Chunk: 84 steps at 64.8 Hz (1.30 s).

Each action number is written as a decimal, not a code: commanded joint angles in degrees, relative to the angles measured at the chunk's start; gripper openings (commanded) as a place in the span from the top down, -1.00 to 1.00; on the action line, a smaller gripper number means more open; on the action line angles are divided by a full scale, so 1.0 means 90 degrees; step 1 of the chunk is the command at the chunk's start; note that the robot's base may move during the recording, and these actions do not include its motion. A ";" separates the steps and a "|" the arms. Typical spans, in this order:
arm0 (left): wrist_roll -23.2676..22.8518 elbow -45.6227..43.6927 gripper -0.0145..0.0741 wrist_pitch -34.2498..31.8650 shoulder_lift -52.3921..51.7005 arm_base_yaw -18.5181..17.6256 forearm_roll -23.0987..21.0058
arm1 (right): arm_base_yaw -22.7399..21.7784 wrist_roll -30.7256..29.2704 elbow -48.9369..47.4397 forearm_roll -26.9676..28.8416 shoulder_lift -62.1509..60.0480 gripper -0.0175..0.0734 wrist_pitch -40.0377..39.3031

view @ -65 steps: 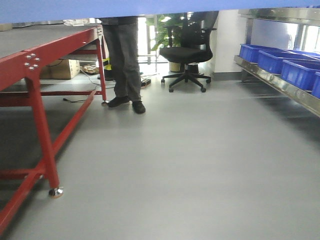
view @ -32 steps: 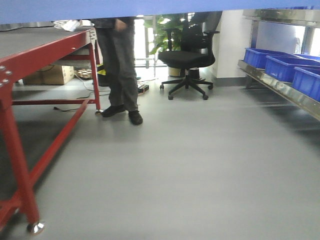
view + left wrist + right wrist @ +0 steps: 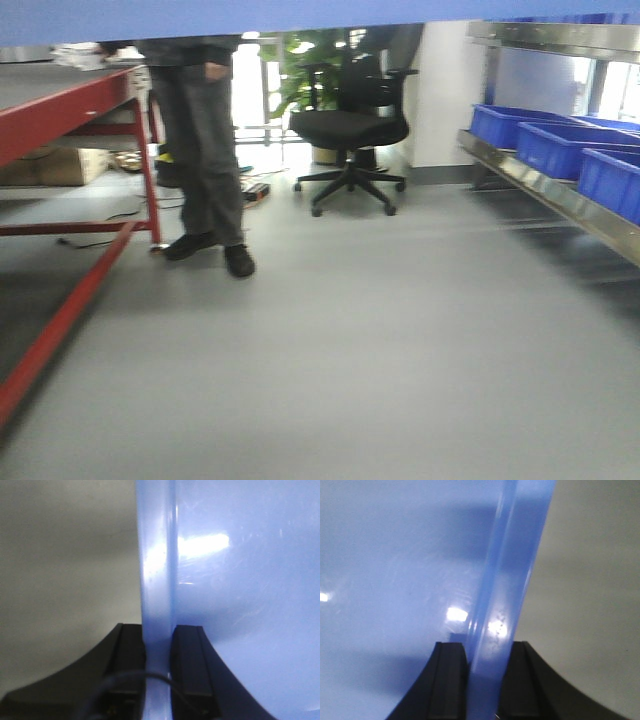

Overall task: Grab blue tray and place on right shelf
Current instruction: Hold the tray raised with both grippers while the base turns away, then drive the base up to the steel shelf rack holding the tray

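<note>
My left hand (image 3: 159, 642) is clenched on the flared rim of the shallow, glossy light-blue plastic tray (image 3: 240, 580). One black finger (image 3: 187, 655) presses on each side of the rim. The tray's smooth face fills the right of that wrist view, and a blurred pale surface lies to the left. My right hand (image 3: 485, 652) grasps the tray's other side the same way, its two black fingers pinching the rim, with the blue face spreading out to the left. From the front camera I see the tray only as a blue band across the very top edge, carried up between both hands and resting on nothing. Beneath it stretches the plain grey floor (image 3: 350, 360). Ahead on the right runs the shiny stainless-steel shelf (image 3: 545, 195) with its reflective front lip, holding a row of deep dark-blue plastic bins (image 3: 545, 145); the tray is not on it. On the left stands the red-framed table (image 3: 60, 105), and a person in dark grey trousers (image 3: 205, 150) is just beside its far leg. Farther back sits a black office chair (image 3: 350, 125) with a green plant (image 3: 305, 60) behind it.
</note>
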 commanded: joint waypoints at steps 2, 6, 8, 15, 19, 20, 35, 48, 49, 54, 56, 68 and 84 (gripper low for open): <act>0.0107 -0.0188 0.78 0.0463 -0.0222 -0.0077 -0.0258 | 0.0029 -0.0187 -0.0196 -0.0022 -0.0161 0.49 -0.0493; 0.0107 -0.0188 0.78 0.0463 -0.0222 -0.0077 -0.0258 | 0.0029 -0.0187 -0.0196 -0.0022 -0.0161 0.49 -0.0493; 0.0107 -0.0188 0.78 0.0463 -0.0222 -0.0077 -0.0258 | 0.0029 -0.0187 -0.0196 -0.0022 -0.0161 0.49 -0.0493; 0.0107 -0.0188 0.78 0.0463 -0.0222 -0.0077 -0.0258 | 0.0029 -0.0187 -0.0196 -0.0022 -0.0161 0.49 -0.0493; 0.0107 -0.0188 0.78 0.0463 -0.0222 -0.0077 -0.0258 | 0.0029 -0.0187 -0.0196 -0.0022 -0.0161 0.49 -0.0485; 0.0107 -0.0188 0.78 0.0463 -0.0222 -0.0077 -0.0258 | 0.0029 -0.0187 -0.0196 -0.0022 -0.0161 0.49 -0.0485; 0.0107 -0.0188 0.78 0.0463 -0.0222 -0.0077 -0.0258 | 0.0029 -0.0187 -0.0196 -0.0022 -0.0161 0.49 -0.0485; 0.0107 -0.0188 0.78 0.0463 -0.0222 -0.0077 -0.0258 | 0.0029 -0.0187 -0.0196 -0.0022 -0.0161 0.49 -0.0485; 0.0107 -0.0188 0.78 0.0463 -0.0222 -0.0077 -0.0258 | 0.0029 -0.0187 -0.0196 -0.0022 -0.0161 0.49 -0.0485; 0.0107 -0.0188 0.78 0.0463 -0.0222 -0.0077 -0.0258 | 0.0029 -0.0187 -0.0196 -0.0022 -0.0161 0.49 -0.0485; 0.0107 -0.0188 0.78 0.0463 -0.0222 -0.0077 -0.0258 | 0.0029 -0.0187 -0.0196 -0.0022 -0.0161 0.49 -0.0485; 0.0107 -0.0188 0.78 0.0463 -0.0222 -0.0077 -0.0258 | 0.0029 -0.0187 -0.0196 -0.0022 -0.0161 0.49 -0.0485; 0.0107 -0.0188 0.78 0.0463 -0.0222 -0.0077 -0.0258 | 0.0029 -0.0187 -0.0196 -0.0022 -0.0161 0.49 -0.0485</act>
